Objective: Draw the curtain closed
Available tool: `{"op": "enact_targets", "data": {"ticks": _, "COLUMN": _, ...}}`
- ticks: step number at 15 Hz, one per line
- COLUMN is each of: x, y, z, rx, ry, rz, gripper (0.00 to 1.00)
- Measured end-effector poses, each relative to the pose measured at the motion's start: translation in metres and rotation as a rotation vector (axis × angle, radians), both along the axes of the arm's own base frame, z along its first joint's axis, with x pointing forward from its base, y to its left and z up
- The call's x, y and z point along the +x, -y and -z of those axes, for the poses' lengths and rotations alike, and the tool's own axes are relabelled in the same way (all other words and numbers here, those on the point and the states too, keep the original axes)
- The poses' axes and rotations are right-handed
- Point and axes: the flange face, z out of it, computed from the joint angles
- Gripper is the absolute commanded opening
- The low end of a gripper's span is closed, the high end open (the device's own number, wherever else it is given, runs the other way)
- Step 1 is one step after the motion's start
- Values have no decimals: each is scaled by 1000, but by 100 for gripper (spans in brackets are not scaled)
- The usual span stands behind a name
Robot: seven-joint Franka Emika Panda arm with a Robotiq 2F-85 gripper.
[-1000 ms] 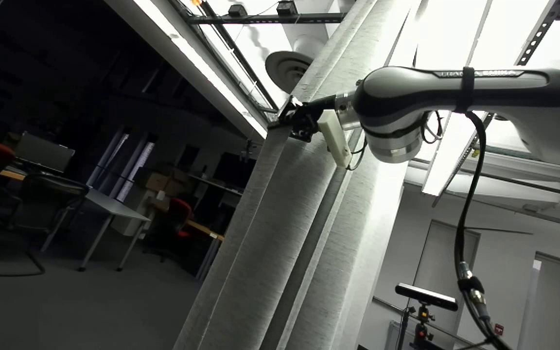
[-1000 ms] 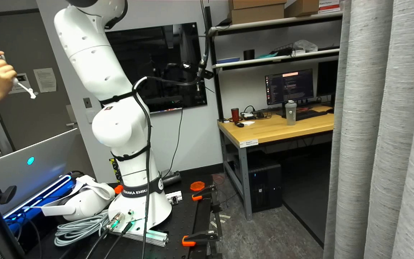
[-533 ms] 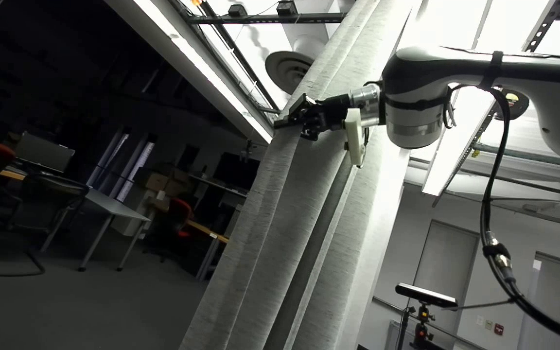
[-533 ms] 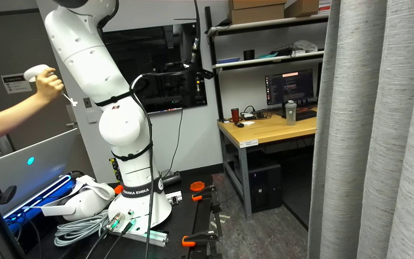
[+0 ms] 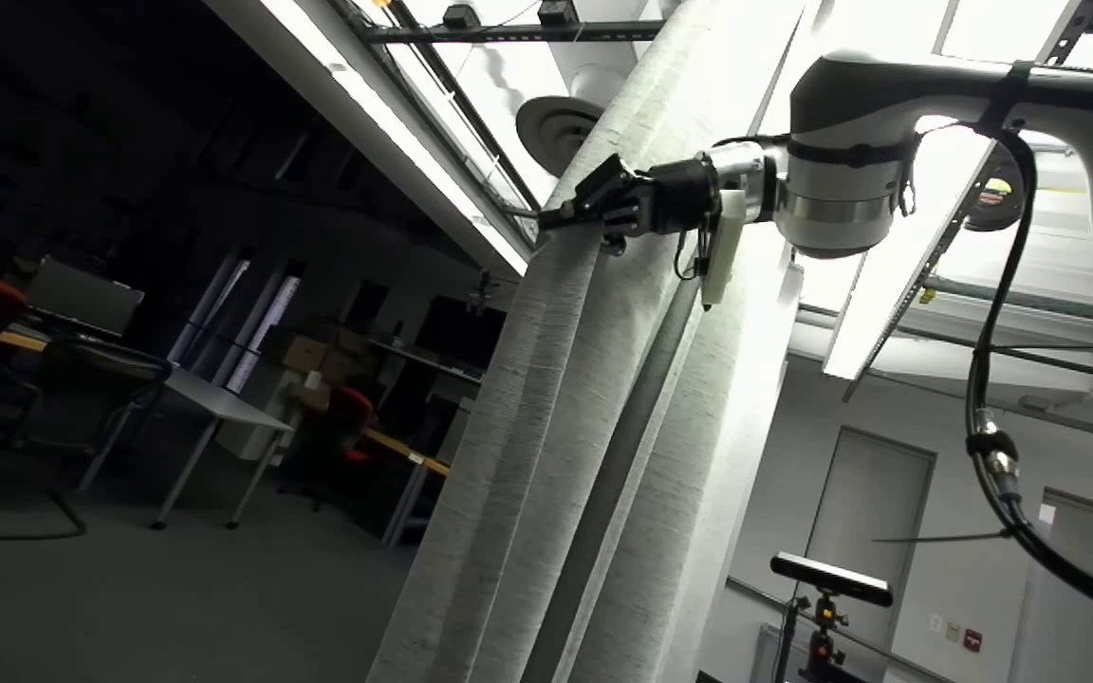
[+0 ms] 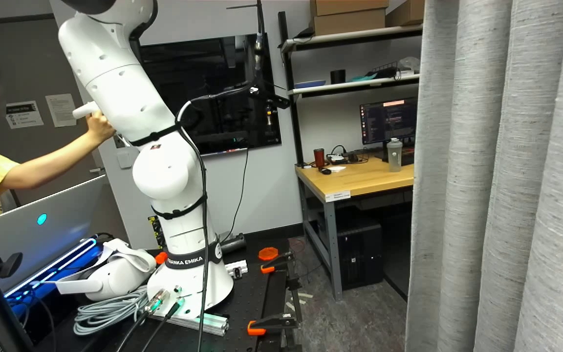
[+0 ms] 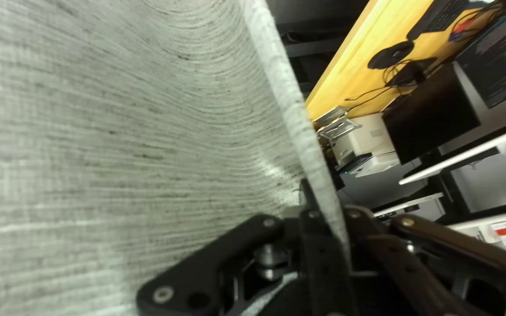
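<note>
The curtain (image 5: 527,417) is tall, pale grey fabric with long vertical folds. It also hangs along the right side of an exterior view (image 6: 472,171) and fills the left half of the wrist view (image 7: 125,145). My gripper (image 5: 565,216) is at the curtain's free edge, high up, pulling the fabric slightly out of line. In the wrist view the gripper (image 7: 330,206) is shut on the curtain's edge, which runs down between its fingers. The tip of the far finger is partly hidden behind the fabric. The gripper is out of view in the exterior view with the robot base.
A wooden desk (image 6: 359,176) with a monitor and bottle stands beside the curtain, under a shelf (image 6: 355,88). A laptop (image 6: 42,210) and headset (image 6: 120,269) lie near the robot base. A person's arm (image 6: 52,164) is behind the robot. A camera (image 5: 829,579) stands on a tripod.
The arm has drawn back to the right in the view with the gripper. The curtain's edge has moved left across the desk in the other view. The gripper has kept its hold.
</note>
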Motion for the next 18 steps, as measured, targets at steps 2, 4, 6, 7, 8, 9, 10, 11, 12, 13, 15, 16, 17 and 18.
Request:
{"op": "enact_targets", "data": {"ticks": 2, "x": -18, "y": -49, "z": -11, "rx": -4, "ry": 12, "rz": -68, "gripper": 0}}
{"op": "enact_targets", "data": {"ticks": 4, "x": -41, "y": -97, "z": -22, "rx": -1, "ry": 14, "rz": -132, "gripper": 0}}
{"op": "enact_targets", "data": {"ticks": 6, "x": -62, "y": -146, "z": -17, "rx": -8, "ry": -22, "rz": -203, "gripper": 0}}
{"op": "enact_targets", "data": {"ticks": 7, "x": -73, "y": -170, "z": -18, "rx": -7, "ry": -31, "rz": -231, "gripper": 0}}
{"op": "enact_targets", "data": {"ticks": 8, "x": -85, "y": -189, "z": -22, "rx": -1, "ry": -30, "rz": -252, "gripper": 0}}
{"op": "enact_targets", "data": {"ticks": 9, "x": -97, "y": -208, "z": -24, "rx": 2, "ry": -38, "rz": -277, "gripper": 0}}
{"op": "enact_targets", "data": {"ticks": 10, "x": -109, "y": -230, "z": -20, "rx": -2, "ry": -58, "rz": -307, "gripper": 0}}
{"op": "enact_targets", "data": {"ticks": 11, "x": -122, "y": -251, "z": -17, "rx": -3, "ry": -73, "rz": -336, "gripper": 0}}
{"op": "enact_targets", "data": {"ticks": 12, "x": -135, "y": -271, "z": -17, "rx": -1, "ry": -80, "rz": -361, "gripper": 0}}
{"op": "enact_targets", "data": {"ticks": 13, "x": -148, "y": -287, "z": -21, "rx": 8, "ry": -78, "rz": -379, "gripper": 0}}
{"op": "enact_targets", "data": {"ticks": 15, "x": -173, "y": -318, "z": -19, "rx": 11, "ry": -107, "rz": -413, "gripper": 0}}
{"op": "enact_targets", "data": {"ticks": 16, "x": -185, "y": -335, "z": -16, "rx": 15, "ry": -120, "rz": -428, "gripper": 0}}
{"op": "enact_targets", "data": {"ticks": 17, "x": -197, "y": -349, "z": -19, "rx": 28, "ry": -119, "rz": -440, "gripper": 0}}
{"op": "enact_targets", "data": {"ticks": 18, "x": -209, "y": -360, "z": -23, "rx": 40, "ry": -119, "rz": -454, "gripper": 0}}
